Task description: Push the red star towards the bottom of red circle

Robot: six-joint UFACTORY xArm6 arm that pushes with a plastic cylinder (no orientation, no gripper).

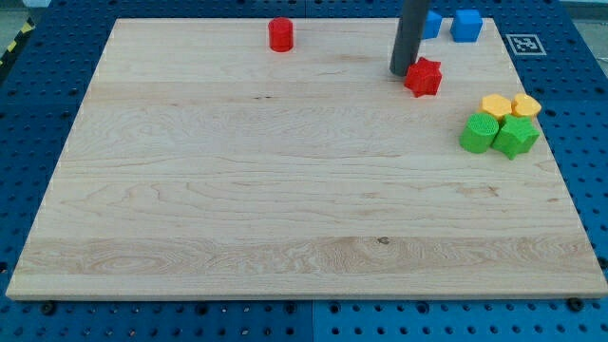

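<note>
The red star lies near the view's top right of the wooden board. The red circle, a short cylinder, stands at the view's top, left of centre. My tip is the lower end of a dark rod coming down from the top edge. It sits right against the red star's left side, touching or nearly touching it. The red circle is well to the left of my tip and slightly higher in the view.
Two blue blocks sit at the top right, one partly hidden behind the rod. Two yellow blocks and two green blocks cluster at the right edge. A marker tag lies off the board's top right corner.
</note>
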